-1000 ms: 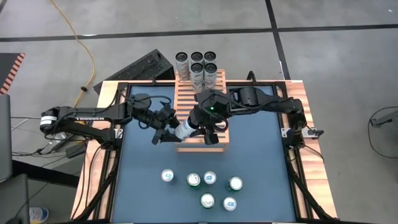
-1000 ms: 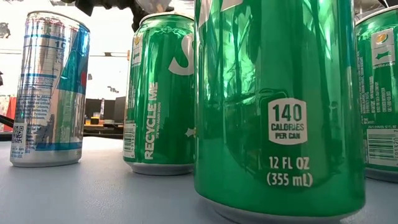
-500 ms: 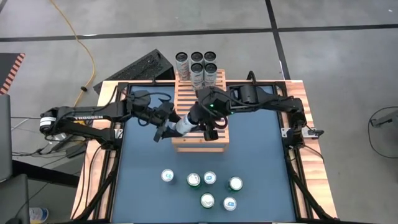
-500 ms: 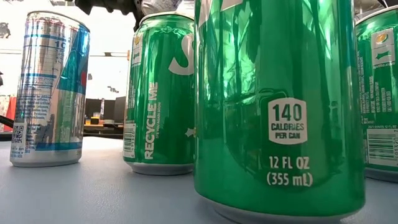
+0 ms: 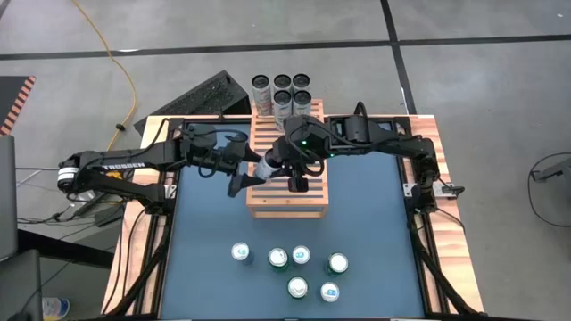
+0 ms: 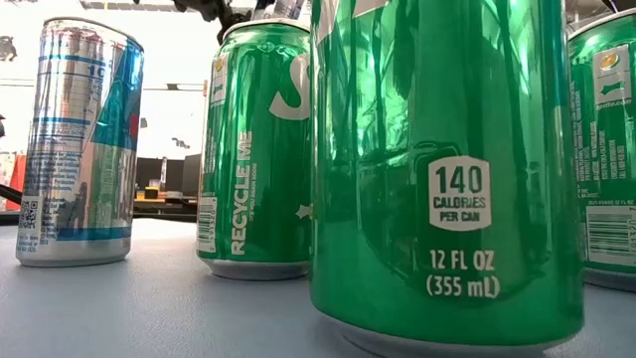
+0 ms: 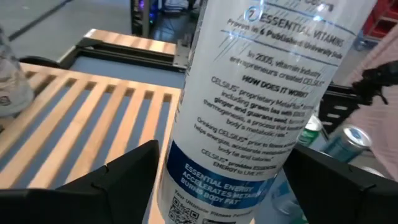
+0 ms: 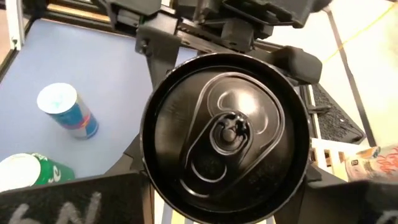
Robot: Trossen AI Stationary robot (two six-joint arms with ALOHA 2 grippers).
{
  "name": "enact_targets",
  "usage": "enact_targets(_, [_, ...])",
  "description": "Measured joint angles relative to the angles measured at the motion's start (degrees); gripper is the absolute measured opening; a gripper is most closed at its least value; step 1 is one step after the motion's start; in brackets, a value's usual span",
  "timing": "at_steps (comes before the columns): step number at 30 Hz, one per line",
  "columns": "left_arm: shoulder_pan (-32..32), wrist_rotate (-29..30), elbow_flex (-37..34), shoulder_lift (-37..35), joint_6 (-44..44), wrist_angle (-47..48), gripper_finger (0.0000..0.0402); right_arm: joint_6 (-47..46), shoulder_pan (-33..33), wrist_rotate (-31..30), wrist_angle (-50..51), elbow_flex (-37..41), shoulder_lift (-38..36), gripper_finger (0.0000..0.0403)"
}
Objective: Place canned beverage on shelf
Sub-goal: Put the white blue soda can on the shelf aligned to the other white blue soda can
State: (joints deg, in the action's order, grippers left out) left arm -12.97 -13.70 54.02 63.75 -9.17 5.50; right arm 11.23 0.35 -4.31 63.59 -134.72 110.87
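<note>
A tall white Celsius can [image 5: 266,167] hangs slanted in the air over the slatted wooden shelf [image 5: 290,203], between my two grippers. My left gripper [image 5: 243,172] comes from the table's left and is open at the can's bottom end. My right gripper [image 5: 290,169] comes from the right, slanting down, and holds the can. Its fingers [image 8: 68,202] stand on either side of the can's top end, and the black lid [image 8: 227,130] faces its wrist camera. The left wrist view shows the can's printed side [image 7: 249,112] running away from the camera above the slats [image 7: 93,106]. My left gripper has the can's bottom end [image 7: 186,186] between its two open fingers [image 7: 93,186], one on each side of the round wall. The fingers come almost level from the table's left and lie along the can. The can is lifted clear of the shelf, its top toward my right gripper. My right gripper has its fingers closed on the can's top end [image 8: 155,186].
Several dark-topped cans [image 5: 284,94] stand on the shelf's far end. Several more cans, green and silver-blue [image 5: 299,267], stand on the blue table near its front edge and fill the low view [image 6: 447,169]. The shelf's middle and near slats are bare.
Both grippers have gone toward the table's far edge with the can between them, the left one also rising a little and rolling. The can has moved from above the shelf's near end to above its middle, still lifted clear.
</note>
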Motion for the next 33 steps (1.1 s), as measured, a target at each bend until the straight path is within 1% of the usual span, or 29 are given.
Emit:
enact_targets(4, [0.0, 2.03, 0.0, 0.0, 0.0, -0.39, 0.0318, -1.18, -0.48, -0.9, -0.38, 0.0, 0.07, 0.0179])
enact_targets(9, [0.01, 3.26, 0.0, 0.0, -0.25, -3.61, 0.0318, -2.26, -0.78, -0.9, -1.49, 0.0, 0.07, 0.0179])
enact_targets(14, [-0.02, 5.39, 0.04, 0.02, 0.32, -4.9, 0.0318, -2.75, -1.43, -1.18, -2.73, 0.0, 0.09, 0.0179])
enact_targets(17, [-0.02, 5.68, 0.04, 0.02, 0.09, -5.69, 0.0318, -4.12, -2.1, -1.41, -2.29, 0.0, 0.09, 0.0179])
enact_targets(23, [-0.02, 8.82, 0.04, 0.09, 1.01, -5.68, 0.0318, -5.13, -2.44, -2.47, -0.94, 0.02, 1.89, 0.0179])
enact_targets(33, [-0.04, 9.07, 0.09, 0.02, 1.92, -3.63, 0.0318, -4.14, -2.63, -2.93, -0.7, -0.02, 2.82, 0.0181])
